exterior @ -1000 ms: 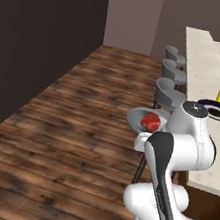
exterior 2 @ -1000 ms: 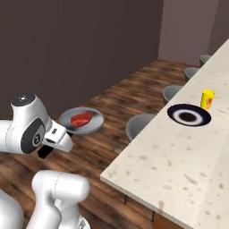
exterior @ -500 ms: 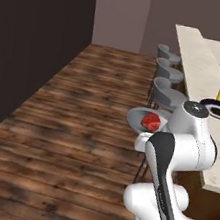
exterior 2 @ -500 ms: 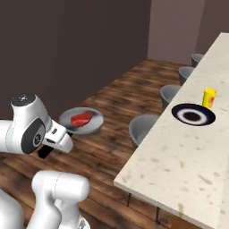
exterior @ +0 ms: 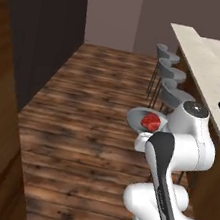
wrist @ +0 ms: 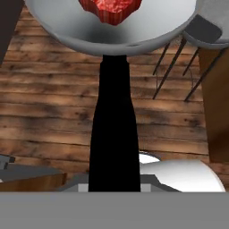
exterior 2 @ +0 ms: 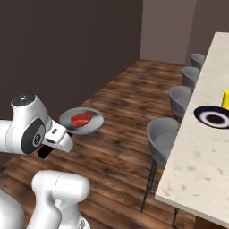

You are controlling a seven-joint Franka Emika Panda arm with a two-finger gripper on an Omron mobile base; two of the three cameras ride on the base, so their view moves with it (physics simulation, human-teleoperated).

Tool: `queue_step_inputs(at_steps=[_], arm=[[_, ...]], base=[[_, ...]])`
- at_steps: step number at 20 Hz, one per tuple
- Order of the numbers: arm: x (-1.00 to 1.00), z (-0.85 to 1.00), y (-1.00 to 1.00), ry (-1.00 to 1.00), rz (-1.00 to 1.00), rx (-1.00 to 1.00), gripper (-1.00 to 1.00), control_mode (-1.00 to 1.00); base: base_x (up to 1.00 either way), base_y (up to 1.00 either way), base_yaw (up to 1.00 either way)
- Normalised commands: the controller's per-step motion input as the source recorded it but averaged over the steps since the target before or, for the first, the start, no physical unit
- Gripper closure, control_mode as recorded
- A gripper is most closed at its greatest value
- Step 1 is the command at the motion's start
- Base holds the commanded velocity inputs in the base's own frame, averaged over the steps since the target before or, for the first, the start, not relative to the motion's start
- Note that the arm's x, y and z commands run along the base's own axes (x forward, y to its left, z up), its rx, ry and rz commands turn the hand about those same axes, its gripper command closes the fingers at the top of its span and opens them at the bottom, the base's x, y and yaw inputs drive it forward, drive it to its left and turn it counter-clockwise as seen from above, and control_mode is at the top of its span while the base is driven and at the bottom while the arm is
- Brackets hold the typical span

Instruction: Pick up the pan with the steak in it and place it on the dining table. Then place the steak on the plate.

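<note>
My pincer (exterior 2: 60, 134) clamped on the pan (exterior 2: 82, 120) handle, I hold it above the wooden floor (exterior: 92, 104), steak (exterior 2: 82, 119) inside, plate (exterior 2: 215, 117) on the counter (exterior 2: 197, 165) at three o'clock

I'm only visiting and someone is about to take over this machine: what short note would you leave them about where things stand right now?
End effector: shut on the pan's black handle.
Pan: carried in the air over the wooden floor, steak inside it.
Dining table: to the robot's right, with grey stools alongside. Plate sits on it beside a yellow object.
Done: pan picked up.
Left: set pan on the dining table, then move steak to the plate.
</note>
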Motion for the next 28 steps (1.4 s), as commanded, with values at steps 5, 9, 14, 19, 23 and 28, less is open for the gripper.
queue_step_inputs(at_steps=[5,9,14,19,23,28], arm=[[0.00,0.00,0.00,0.00,0.00,0.00,1.00,1.00],[0.00,0.00,0.00,0.00,0.00,0.00,1.00,1.00],[0.00,0.00,0.00,0.00,0.00,0.00,1.00,1.00],[0.00,0.00,0.00,0.00,0.00,0.00,1.00,1.00],[0.00,0.00,0.00,0.00,0.00,0.00,1.00,1.00],[0.00,0.00,0.00,0.00,0.00,0.00,1.00,1.00]], base=[[0.70,0.50,-0.15],[1.00,0.38,-0.14],[1.00,0.40,-0.13],[1.00,0.31,-0.09],[0.64,0.06,-0.22],[0.03,0.00,-0.50]])
